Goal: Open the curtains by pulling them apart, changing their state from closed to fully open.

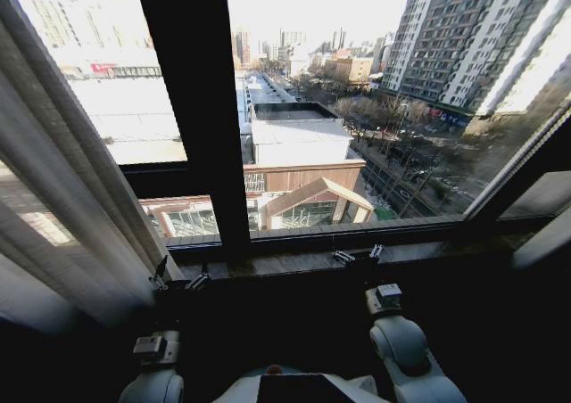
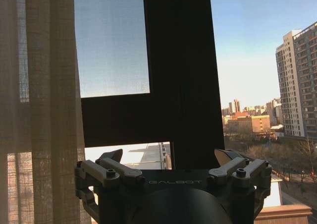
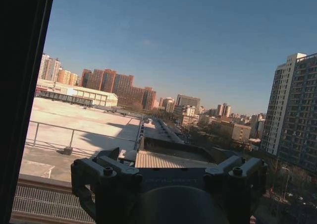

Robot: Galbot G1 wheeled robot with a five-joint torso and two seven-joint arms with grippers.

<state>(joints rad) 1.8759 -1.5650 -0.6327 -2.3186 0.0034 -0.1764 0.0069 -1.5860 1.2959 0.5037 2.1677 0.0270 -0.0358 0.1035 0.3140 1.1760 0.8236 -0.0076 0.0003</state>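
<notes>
Head view: curtains [image 1: 62, 198] bunched left; left end effector [image 1: 178, 278] wide beside them, right end effector [image 1: 359, 257] seemingly wide.

A: In the head view the curtain [image 1: 62, 207] is cut by the left edge and by the top, so its full width cannot be told.

B: And beside the left gripper [image 1: 178, 280]?

A: There its lower part goes into shadow. If the cloth touches the fingers, I cannot tell.

B: The right gripper [image 1: 359, 257]?

A: Small against the window sill [image 1: 285, 260]. A pale strip at the right edge, beyond that gripper, is cut off too.
</notes>
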